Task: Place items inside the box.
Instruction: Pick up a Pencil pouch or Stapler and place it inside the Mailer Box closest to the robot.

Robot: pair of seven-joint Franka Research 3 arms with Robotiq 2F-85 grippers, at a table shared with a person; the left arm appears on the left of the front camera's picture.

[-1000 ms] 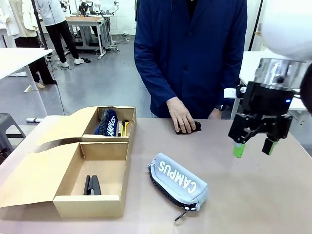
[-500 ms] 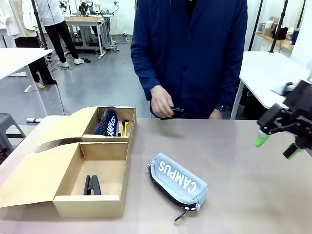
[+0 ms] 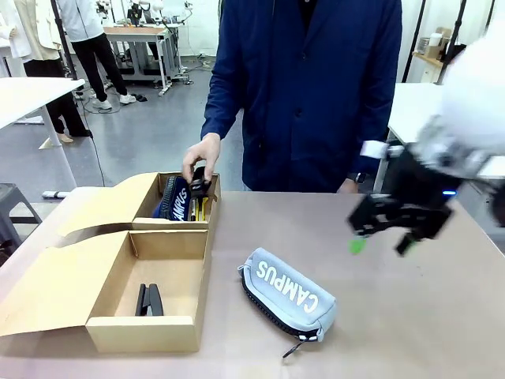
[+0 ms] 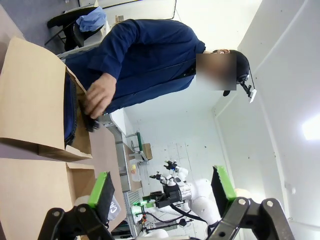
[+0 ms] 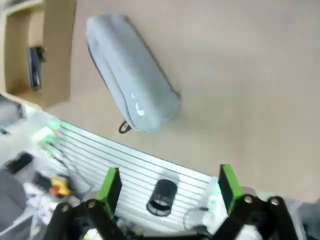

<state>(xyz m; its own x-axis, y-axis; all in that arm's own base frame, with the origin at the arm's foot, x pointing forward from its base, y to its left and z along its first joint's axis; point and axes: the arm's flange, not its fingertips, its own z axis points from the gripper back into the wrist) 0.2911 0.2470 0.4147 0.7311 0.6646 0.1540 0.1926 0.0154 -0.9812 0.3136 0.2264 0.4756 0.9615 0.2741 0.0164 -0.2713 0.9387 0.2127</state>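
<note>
— While the grey pencil case (image 3: pixel 288 294) lies flat on the surface (image 3: pixel 410 332) just right of the box (image 3: pixel 170 335), untouched, zip pull toward the near edge, the rest looks mostly sorted. The navy pencil case (image 3: pixel 175 199) is in the far compartment and one stapler (image 3: pixel 149 300) is in the near one. Anyone catch what just changed?

— Yeah, two things. A second ago the person's hand (image 3: pixel 201 158) was flat on the second stapler (image 3: pixel 197 183) at the far edge of the surface. Now it's holding it right over the far compartment, next to the navy pencil case, and hasn't let go as far as I can see. Also the right tool (image 3: pixel 382 245) swung way out to the side and has come back lower and nearer the middle. It's blurry, with pads spread wide and nothing in them. Its wrist cam looks down at the grey pencil case.

— So the grey one's the last thing out?

— Looks that way to me. My guess is the right arm is lining up for it. The left tool (image 4: pixel 162 192) is spread and empty too, off to the side and facing across the box toward the person.
</note>
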